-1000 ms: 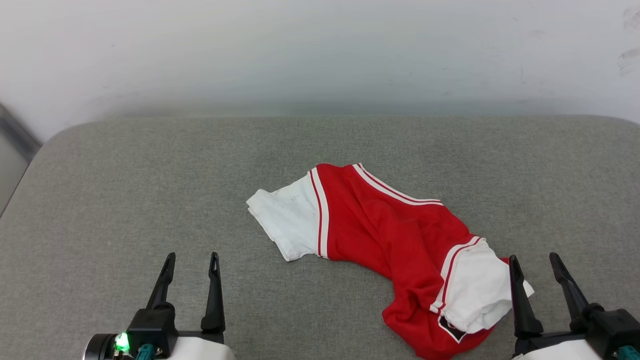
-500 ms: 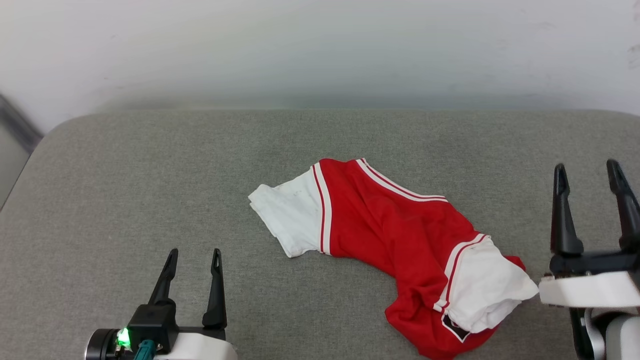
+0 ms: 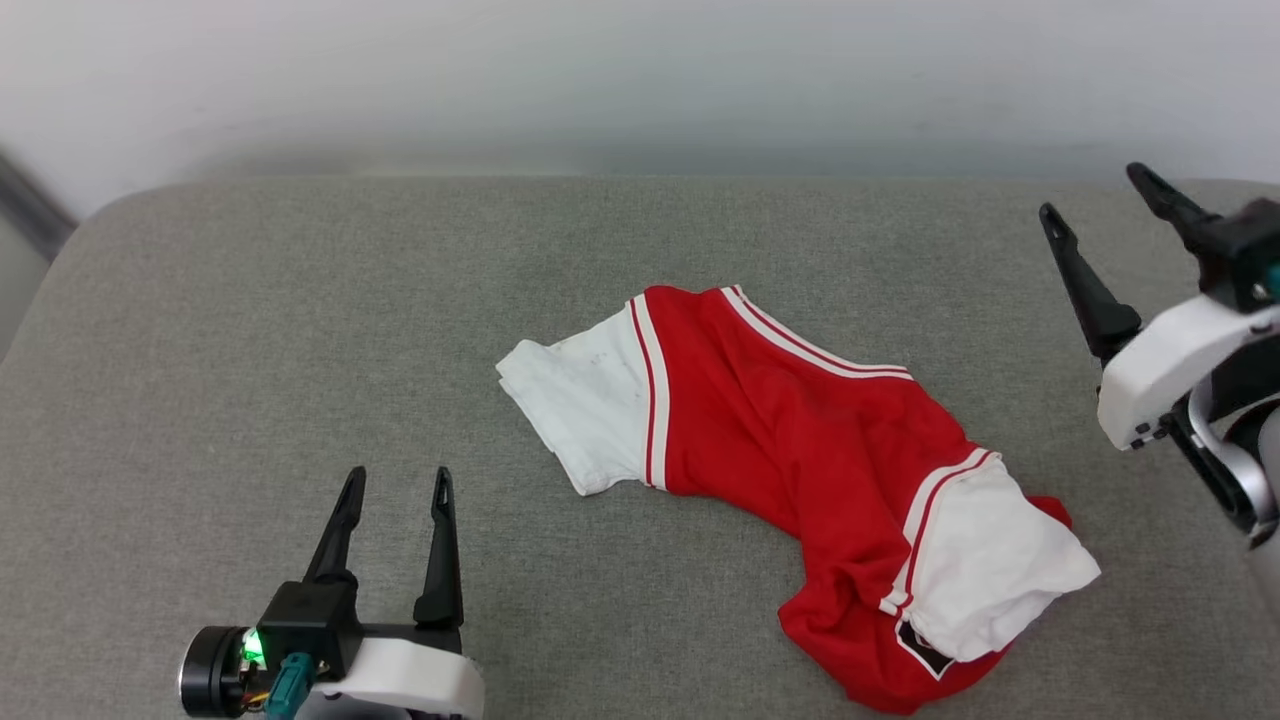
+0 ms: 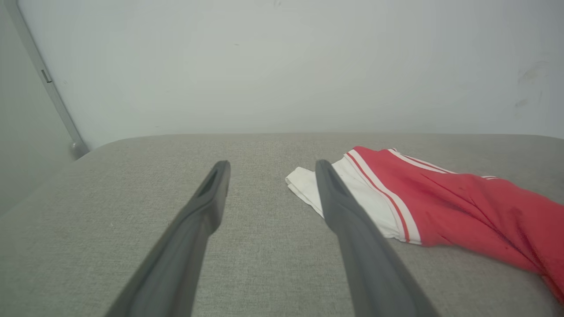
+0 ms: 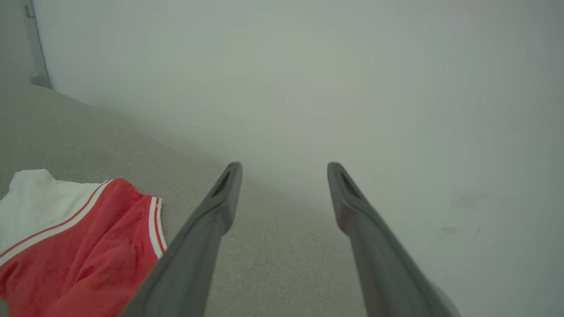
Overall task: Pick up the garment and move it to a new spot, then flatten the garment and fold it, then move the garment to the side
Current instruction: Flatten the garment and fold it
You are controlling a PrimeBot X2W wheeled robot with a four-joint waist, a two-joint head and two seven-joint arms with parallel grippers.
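**A plain room for testing robots**

This looks like a bare test room or lab. A big worktop [image 3: 250,330] with soft grey cloth and round corners sits against a blank white wall [image 3: 640,70] at 12 o'clock. A thin grey metal rail [image 4: 49,86] runs up at 10 o'clock. The wall has a few small scuffs.

A grey woven-fabric padded surface [image 3: 250,330] with rounded corners stretches across the scene. Behind it rises a plain pale wall [image 3: 640,70], faintly scuffed. A narrow grey strip [image 4: 48,83] runs down the wall at the left. Light is soft and even.
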